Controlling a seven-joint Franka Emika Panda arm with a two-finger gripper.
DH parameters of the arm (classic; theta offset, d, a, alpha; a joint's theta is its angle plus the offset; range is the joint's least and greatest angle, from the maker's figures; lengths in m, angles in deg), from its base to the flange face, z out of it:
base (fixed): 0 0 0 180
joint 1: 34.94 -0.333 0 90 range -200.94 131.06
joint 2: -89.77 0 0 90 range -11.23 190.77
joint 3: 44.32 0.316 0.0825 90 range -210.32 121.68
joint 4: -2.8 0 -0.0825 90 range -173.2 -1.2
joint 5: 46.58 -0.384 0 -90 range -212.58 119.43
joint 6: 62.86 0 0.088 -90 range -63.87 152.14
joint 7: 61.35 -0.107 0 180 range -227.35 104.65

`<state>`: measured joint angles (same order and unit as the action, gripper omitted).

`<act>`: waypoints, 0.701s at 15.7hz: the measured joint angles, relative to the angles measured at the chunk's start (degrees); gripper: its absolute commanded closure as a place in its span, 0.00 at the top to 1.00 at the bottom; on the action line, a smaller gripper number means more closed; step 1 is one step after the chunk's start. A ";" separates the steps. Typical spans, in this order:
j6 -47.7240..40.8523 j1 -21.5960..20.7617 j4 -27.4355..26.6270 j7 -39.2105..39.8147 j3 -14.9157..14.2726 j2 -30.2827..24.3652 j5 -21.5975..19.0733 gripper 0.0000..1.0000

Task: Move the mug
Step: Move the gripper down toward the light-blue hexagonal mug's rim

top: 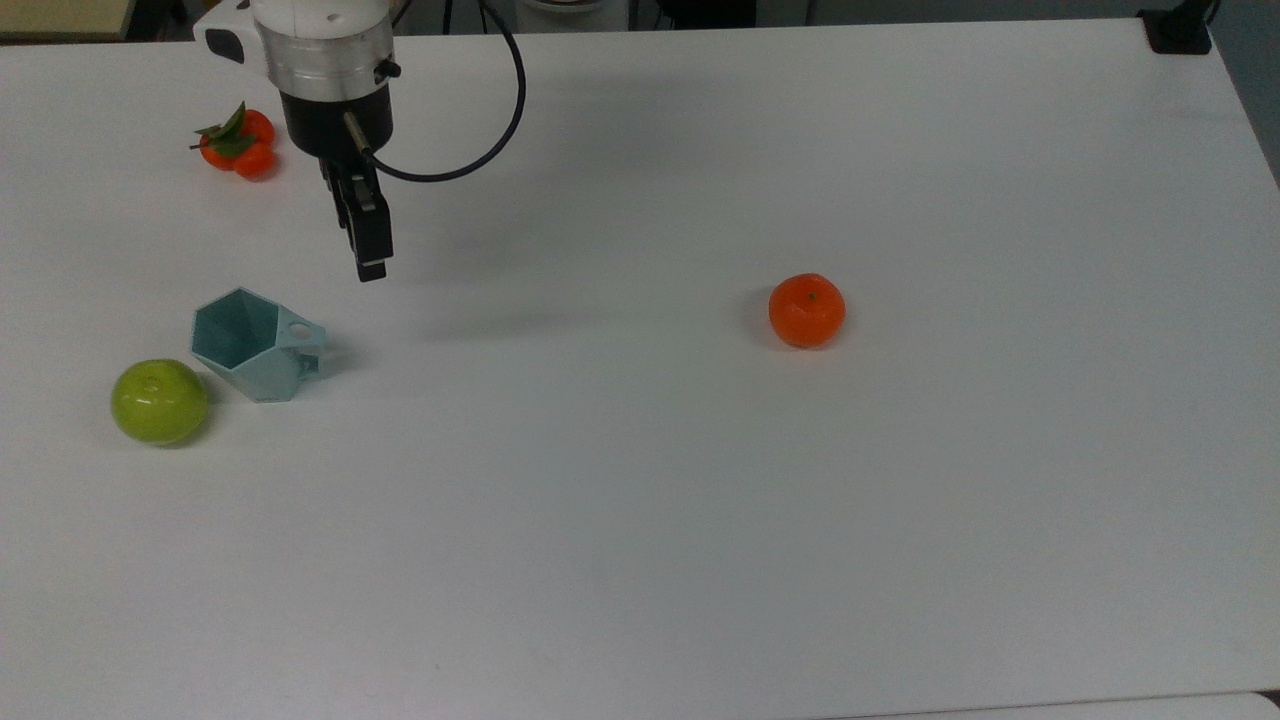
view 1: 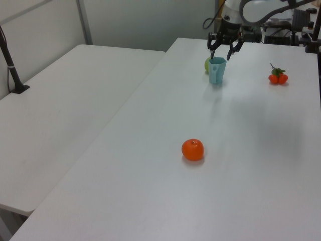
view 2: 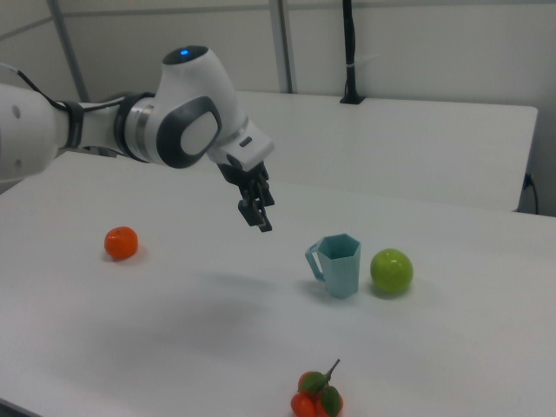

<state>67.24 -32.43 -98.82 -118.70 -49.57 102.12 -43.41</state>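
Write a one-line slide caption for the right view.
Panda gripper hovers above the white table, short of the upright teal mug beside a green apple; an orange and a leafy tangerine cluster lie apart.

A green apple sits on the white table at the left edge of the top view, with a small leafy cluster of red-orange fruits in the upper left corner. A lone orange lies well apart, right of centre. A second white table stands alongside in the left view.
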 measured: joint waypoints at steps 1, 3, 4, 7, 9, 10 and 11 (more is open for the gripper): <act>0.93 0.29 -0.02 -0.62 -0.01 0.74 0.00 0.70; 3.00 0.80 -0.04 -1.45 -0.34 2.13 0.00 0.70; 4.22 1.03 -0.05 -1.79 -0.58 2.89 0.00 0.70; 5.91 1.21 -0.07 -2.36 -1.12 4.83 0.00 0.70; 7.34 1.26 -0.07 -2.50 -1.74 6.08 0.00 0.70; 7.90 1.27 -0.07 -2.50 -1.91 6.53 0.00 0.70; 8.21 1.27 -0.07 -2.51 -2.04 6.92 0.10 0.70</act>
<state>75.46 -31.16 -98.88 -121.21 -51.61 109.04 -43.31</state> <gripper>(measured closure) 0.300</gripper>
